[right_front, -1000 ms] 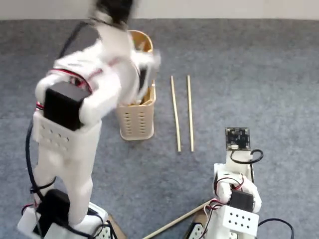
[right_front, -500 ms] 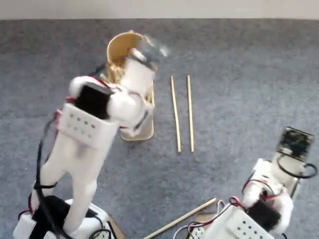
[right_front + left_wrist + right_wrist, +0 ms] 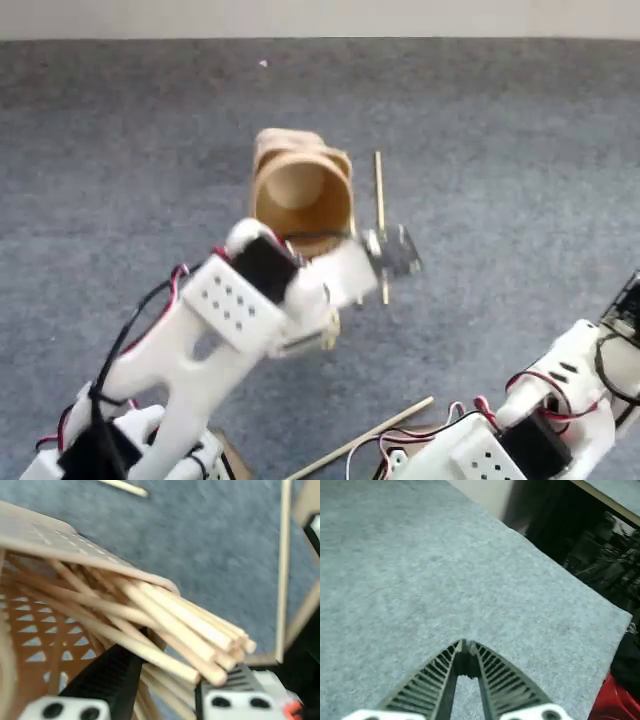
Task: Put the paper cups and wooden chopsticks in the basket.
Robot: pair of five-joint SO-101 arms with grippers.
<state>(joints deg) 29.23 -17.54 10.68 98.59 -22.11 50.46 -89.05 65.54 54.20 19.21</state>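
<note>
High view takes in the grey, carpet-like table [image 3: 520, 150], which carries everything. Across its near half stretches the white left arm [image 3: 220, 310], angled from the near left corner toward the middle. The right arm [image 3: 560, 400] sits folded at the near right corner. Just past the left arm's wrist, about mid-table, is a tan container [image 3: 300, 195] with its round open mouth turned up at the camera and a paler beige part touching its far side. That mouth belongs to a paper cup. Left wrist view looks closely at the basket [image 3: 60, 545], pale outside, brown and perforated inside, and tilted across the picture. A bundle of chopsticks [image 3: 175, 625] pokes out over its rim and fans across the left tool [image 3: 185, 672]. Whether that tool is clenched on the sticks or the rim, or released, I cannot tell. Right wrist view has the right tool [image 3: 465, 655] clenched tip to tip with nothing between, above bare grey table. One loose chopstick [image 3: 379, 195] lies on the table just beside the container, its middle hidden under the left arm's wrist. Another chopstick [image 3: 365, 438] lies slantwise between the two arm bases.
</note>
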